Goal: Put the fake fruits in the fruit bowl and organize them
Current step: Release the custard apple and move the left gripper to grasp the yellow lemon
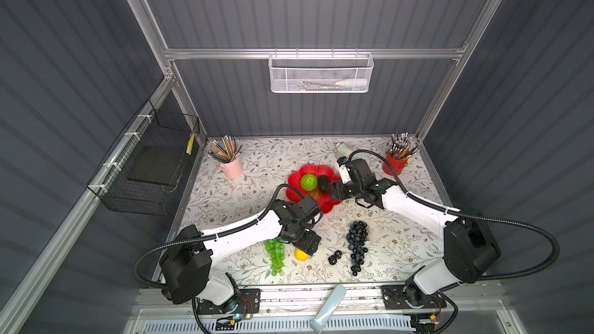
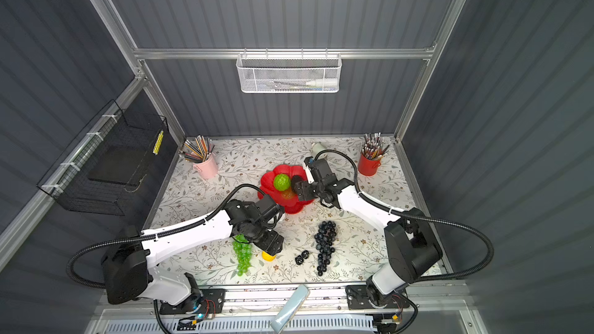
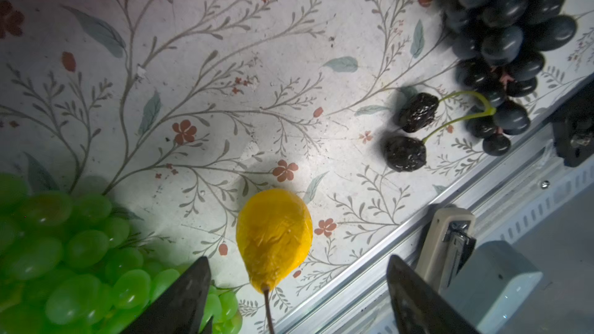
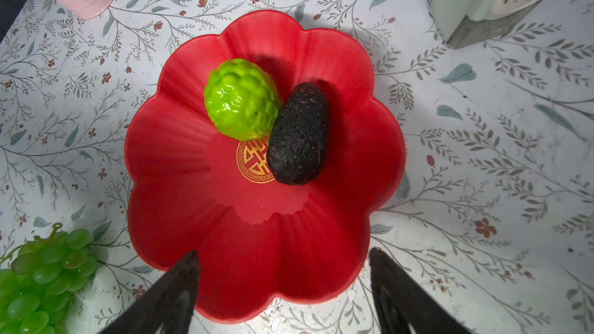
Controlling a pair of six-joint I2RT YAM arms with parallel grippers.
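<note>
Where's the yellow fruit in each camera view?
Top view: yellow fruit near the front, just right of the green grapes.
Top view: yellow fruit in the same place, right of the green grapes.
Left wrist: close up, beside the green grapes.
Right wrist: not in it.
Shared landmark: the green grapes, in all four.

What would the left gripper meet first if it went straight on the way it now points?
Most likely the small yellow fruit: in the left wrist view it lies on the table just ahead of the open left gripper. How far above it the gripper hangs is unclear.
</note>
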